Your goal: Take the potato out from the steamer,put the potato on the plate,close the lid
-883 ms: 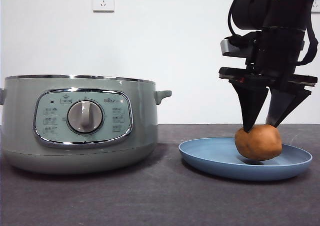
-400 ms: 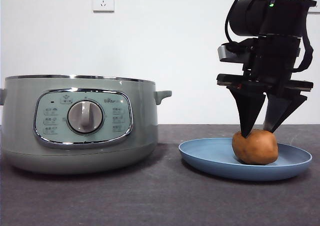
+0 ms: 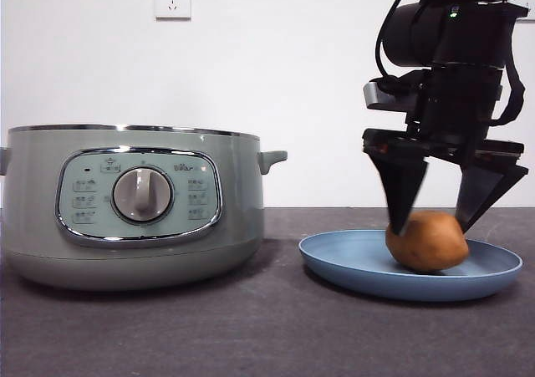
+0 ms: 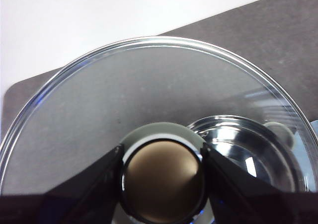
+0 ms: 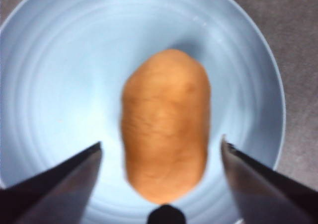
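Observation:
The orange-brown potato (image 3: 426,241) (image 5: 166,130) lies on the light blue plate (image 3: 351,264) (image 5: 59,75) at the right. My right gripper (image 3: 433,220) (image 5: 161,149) hangs just above it, open, one jaw on each side and clear of the skin. The sage-green steamer (image 3: 125,214) stands at the left with no lid on it. In the left wrist view my left gripper (image 4: 161,177) is shut on the lid's round knob (image 4: 161,182). The glass lid (image 4: 99,100) is held up, and the steamer's shiny inside (image 4: 243,144) shows through it.
A dark grey tabletop (image 3: 267,335) runs under everything, with a white wall and a socket (image 3: 172,0) behind. A gap of bare table separates the steamer's side handle (image 3: 272,157) from the plate's rim.
The potato came down from just above the plate and now rests on it. My right gripper's jaws have spread apart and let it go.

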You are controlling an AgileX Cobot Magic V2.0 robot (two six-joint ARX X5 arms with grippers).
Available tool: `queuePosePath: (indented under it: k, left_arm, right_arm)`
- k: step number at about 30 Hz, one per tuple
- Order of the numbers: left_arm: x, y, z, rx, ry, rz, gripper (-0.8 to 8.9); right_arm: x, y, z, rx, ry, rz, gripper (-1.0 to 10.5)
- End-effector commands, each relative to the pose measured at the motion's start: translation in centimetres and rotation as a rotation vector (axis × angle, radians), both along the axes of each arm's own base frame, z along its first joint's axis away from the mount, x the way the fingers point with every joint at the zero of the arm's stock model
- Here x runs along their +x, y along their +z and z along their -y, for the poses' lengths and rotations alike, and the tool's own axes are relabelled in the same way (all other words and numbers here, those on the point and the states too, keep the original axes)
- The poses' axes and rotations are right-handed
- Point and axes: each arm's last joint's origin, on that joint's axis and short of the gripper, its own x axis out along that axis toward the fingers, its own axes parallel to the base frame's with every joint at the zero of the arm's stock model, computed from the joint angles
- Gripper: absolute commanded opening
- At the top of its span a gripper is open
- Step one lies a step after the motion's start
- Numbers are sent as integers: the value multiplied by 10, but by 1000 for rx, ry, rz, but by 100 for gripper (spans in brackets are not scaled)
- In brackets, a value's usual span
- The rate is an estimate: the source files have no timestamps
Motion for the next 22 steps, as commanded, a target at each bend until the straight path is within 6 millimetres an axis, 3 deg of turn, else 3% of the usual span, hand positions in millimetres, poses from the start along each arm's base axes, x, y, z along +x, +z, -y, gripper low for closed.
queuePosePath:
  k: [1, 7, 11, 16, 22]
  left_arm:
    - [-7, 0, -1, -13, -31, -37, -8]
    - [-7, -1, -1, -12, -39, -38, -8]
    - [5, -10, 3, -13, -45, -43, -8]
    - [32, -40, 14, -49, -112, -96, -8]
    - [57, -85, 24, -45, -134, -171, -8]
  right_arm:
    - [-4, 10, 0, 42, 16, 24, 504]
    - [-22, 49, 7, 115, 21, 124, 504]
    - [-42, 80, 15, 150, 23, 209, 503]
    - [-73, 115, 28, 193, 26, 319, 503]
    - [-103, 141, 41, 231, 26, 408, 502]
